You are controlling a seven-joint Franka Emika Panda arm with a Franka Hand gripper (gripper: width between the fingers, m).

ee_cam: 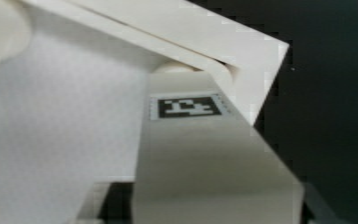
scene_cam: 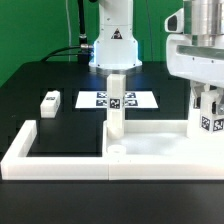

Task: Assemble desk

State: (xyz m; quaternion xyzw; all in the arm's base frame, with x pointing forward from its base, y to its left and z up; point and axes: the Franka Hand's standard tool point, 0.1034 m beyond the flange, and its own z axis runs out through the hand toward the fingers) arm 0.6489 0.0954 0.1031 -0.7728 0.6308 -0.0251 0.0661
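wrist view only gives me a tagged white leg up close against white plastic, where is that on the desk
observer: the gripper grips that tagged leg at the tabletop end on the exterior view's right.
operator: other legs
observer: one upright leg stands on the tabletop.
operator: loose ones
observer: one loose leg lies on the black table, on the exterior view's left of the marker board.

Gripper (scene_cam: 209,128) runs off the picture's edge, and the leg (ee_cam: 202,160) between its jaws is a blurry close-up, its tag (ee_cam: 190,107) maybe unreadable.
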